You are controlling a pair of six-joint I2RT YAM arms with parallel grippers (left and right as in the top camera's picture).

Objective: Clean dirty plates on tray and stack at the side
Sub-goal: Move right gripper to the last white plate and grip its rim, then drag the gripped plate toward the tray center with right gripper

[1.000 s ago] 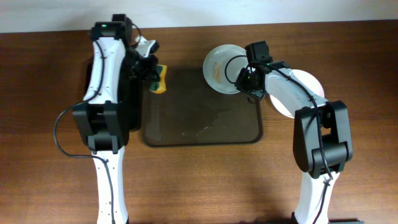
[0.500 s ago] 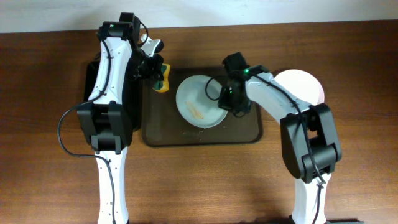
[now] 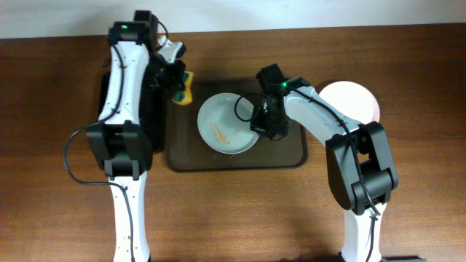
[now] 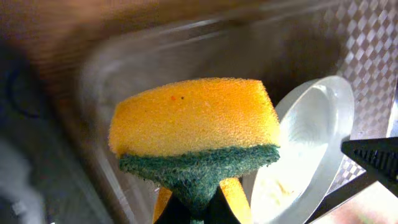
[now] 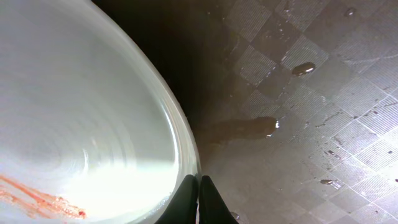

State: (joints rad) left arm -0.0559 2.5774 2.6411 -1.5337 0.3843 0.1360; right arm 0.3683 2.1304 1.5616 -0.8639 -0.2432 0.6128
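A white dirty plate (image 3: 226, 122) with an orange-red sauce smear (image 3: 220, 132) is over the middle of the dark brown tray (image 3: 284, 151). My right gripper (image 3: 257, 122) is shut on the plate's right rim. In the right wrist view the fingers (image 5: 199, 200) pinch the rim of the plate (image 5: 81, 118), with a shadow under it. My left gripper (image 3: 179, 81) is shut on a yellow and green sponge (image 3: 187, 88) at the tray's back left corner. The left wrist view shows the sponge (image 4: 193, 121) close up and the plate (image 4: 305, 155) beyond it.
Another white plate (image 3: 358, 100) lies on the table right of the tray, partly behind my right arm. A smaller black tray (image 3: 108, 109) lies under my left arm at the left. Water drops (image 5: 305, 68) dot the tray's textured floor.
My right gripper has carried the dirty plate from the tray's back right corner leftward to its middle. My left gripper with the sponge has stayed near the back left corner.
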